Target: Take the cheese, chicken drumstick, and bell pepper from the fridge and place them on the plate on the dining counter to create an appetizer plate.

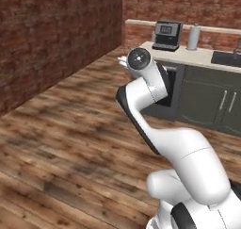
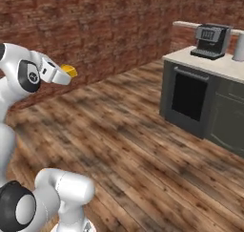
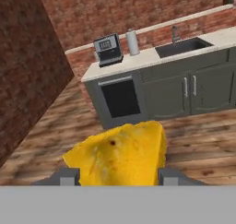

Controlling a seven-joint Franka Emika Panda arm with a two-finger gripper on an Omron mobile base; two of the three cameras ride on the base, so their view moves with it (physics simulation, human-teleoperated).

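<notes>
The hand [image 3: 115, 177] grips the cheese [image 3: 119, 156] between its 2 fingers [image 3: 68, 176], at 9 and 3 o'clock on its flanks. The wedge seems light, firm and slightly slippery, so a steady squeeze suits it.

Even, soft rendered light with no clear source. Faint shading lies under the arm [image 1: 155, 105]. No glare. Textures look coarse and slightly blurred; the cheese [image 3: 120, 154] looms soft-edged.
</notes>
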